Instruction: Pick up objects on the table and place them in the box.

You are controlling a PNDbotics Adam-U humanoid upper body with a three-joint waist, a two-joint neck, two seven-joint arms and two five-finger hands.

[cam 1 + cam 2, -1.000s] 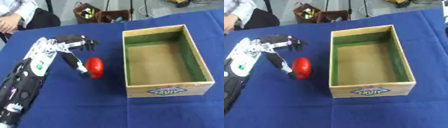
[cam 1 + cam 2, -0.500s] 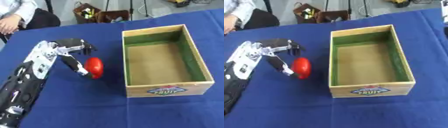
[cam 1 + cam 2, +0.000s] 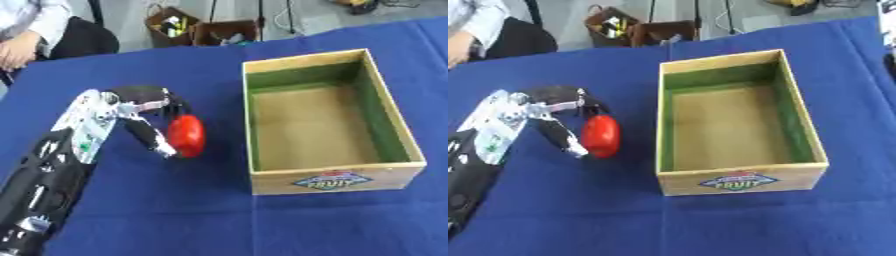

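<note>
The left hand [image 3: 144, 112] had come down to the red object [image 3: 186, 136], fingers and thumb open around it just left of the box wall. Lifting it clear of the rim before crossing seemed wise.

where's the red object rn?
The red object is left of centre in the left eye view, on the table at the left robot hand, just left of the wooden box.

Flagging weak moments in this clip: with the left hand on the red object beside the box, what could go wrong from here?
The left hand is about to pinch the red object only between a thumb and fingertips, so it might slip out during transport. The wooden box has a tall near-side wall, and a low carry could knock the object against that rim. The right hand is out of view, so nothing is placed to steady the box.
</note>
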